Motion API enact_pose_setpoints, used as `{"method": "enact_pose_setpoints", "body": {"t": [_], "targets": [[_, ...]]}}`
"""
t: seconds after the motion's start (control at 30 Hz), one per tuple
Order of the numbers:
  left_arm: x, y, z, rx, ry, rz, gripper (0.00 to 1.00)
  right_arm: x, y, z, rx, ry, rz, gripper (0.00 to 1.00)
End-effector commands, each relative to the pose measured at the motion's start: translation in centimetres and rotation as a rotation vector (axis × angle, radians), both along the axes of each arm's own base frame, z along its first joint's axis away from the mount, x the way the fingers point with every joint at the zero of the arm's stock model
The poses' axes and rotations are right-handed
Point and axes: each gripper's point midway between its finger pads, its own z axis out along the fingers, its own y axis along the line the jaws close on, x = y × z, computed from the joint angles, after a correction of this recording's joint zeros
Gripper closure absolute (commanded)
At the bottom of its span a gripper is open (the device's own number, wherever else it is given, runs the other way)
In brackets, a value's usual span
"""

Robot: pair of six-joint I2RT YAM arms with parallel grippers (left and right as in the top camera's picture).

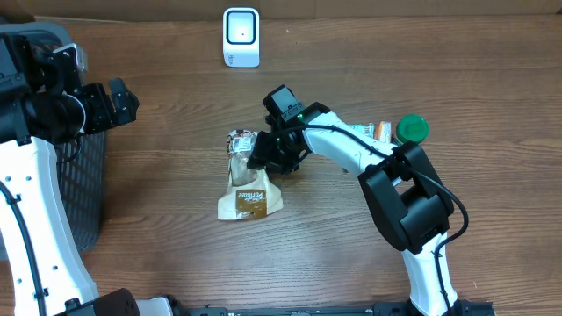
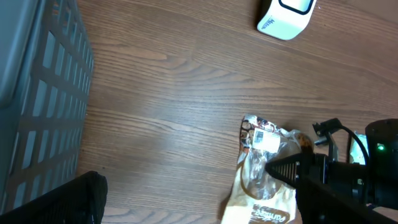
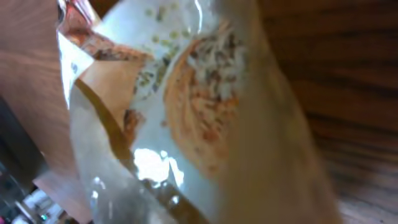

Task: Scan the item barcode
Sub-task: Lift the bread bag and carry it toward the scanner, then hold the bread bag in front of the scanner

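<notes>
Cookie bag lay mid-table, bare wood all round it. Biggest thing otherwise was the dark mesh basket at the table's left edge. My L gripper hung by its rim, jaws wide apart, nothing in them. My R gripper was down on the bag's far end. Wrist cam showed only bag up close, so I couldn't tell if the jaws had actually clamped it. White scanner stood at the far edge, centre, well apart from the bag. Green-lidded jar sat toward the right edge, behind my R arm. Smallest: white label near the bag's far end, prob. the barcode, too small to read. Progress, as I judged it, was early: bag reached but flat on the table, no scan yet. Left to do: secure grip, carry bag over, turn label to scanner.
</notes>
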Motion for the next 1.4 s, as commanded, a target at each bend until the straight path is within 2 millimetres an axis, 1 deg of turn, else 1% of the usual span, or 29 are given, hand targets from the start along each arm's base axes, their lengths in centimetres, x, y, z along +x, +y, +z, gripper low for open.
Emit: {"method": "enact_pose_setpoints", "body": {"t": [0.0,0.07,0.13,0.17,0.23,0.3,0.4,0.47,0.57,0.67,0.83,0.9,0.97,1.03,1.13,1.27,1.37], "targets": [[0.1,0.0,0.5,0.012,-0.015,-0.015,0.0,1.2,-1.5,0.2,-0.016,-0.072,0.036,0.64],[0.1,0.0,0.5,0.012,-0.015,-0.015,0.0,1.6,-1.0,1.3,0.078,-0.098,0.111,0.64],[0.1,0.0,0.5,0.012,-0.015,-0.015,0.0,1.8,-0.2,2.7,0.197,-0.135,0.199,0.67],[0.1,0.0,0.5,0.012,-0.015,-0.015,0.0,1.9,0.1,3.4,0.247,-0.15,0.233,0.69],[0.1,0.0,0.5,0.012,-0.015,-0.015,0.01,2.0,0.4,4.9,0.341,-0.174,0.291,0.77],[0.1,0.0,0.5,0.012,-0.015,-0.015,0.01,2.0,0.5,6.1,0.401,-0.178,0.313,0.87],[0.1,0.0,0.5,0.012,-0.015,-0.014,0.0,2.1,0.2,8.0,0.472,-0.163,0.308,0.92],[0.1,0.0,0.5,0.012,-0.015,-0.015,0.01,2.1,-0.1,9.9,0.531,-0.159,0.307,0.95],[0.1,0.0,0.5,0.012,-0.015,-0.015,0.0,1.8,-0.7,13.1,0.608,-0.171,0.31,0.96],[0.1,0.0,0.5,0.012,-0.015,-0.015,0.01,1.4,-1.3,15.9,0.626,-0.211,0.319,0.96],[0.1,0.0,0.5,0.012,-0.015,-0.015,0.0,-0.4,-2.3,21.5,0.648,-0.342,0.38,0.96],[0.1,0.0,0.5,0.012,-0.015,-0.015,0.0,-1.1,-2.7,23.5,0.657,-0.392,0.401,0.96],[0.1,0.0,0.5,0.012,-0.015,-0.015,0.0,-1.7,-3.0,25.1,0.652,-0.431,0.407,0.96],[0.1,0.0,0.5,0.012,-0.015,-0.015,0.0,-2.3,-3.4,26.3,0.645,-0.457,0.409,0.96],[0.1,0.0,0.5,0.012,-0.015,-0.015,0.0,-3.1,-3.7,27.5,0.649,-0.472,0.414,0.96],[0.1,0.0,0.5,0.012,-0.015,-0.015,0.0,-3.8,-4.0,28.1,0.647,-0.467,0.413,0.96],[0.1,0.0,0.5,0.012,-0.015,-0.014,0.0,-4.1,-4.2,28.0,0.644,-0.465,0.422,0.96]]}}
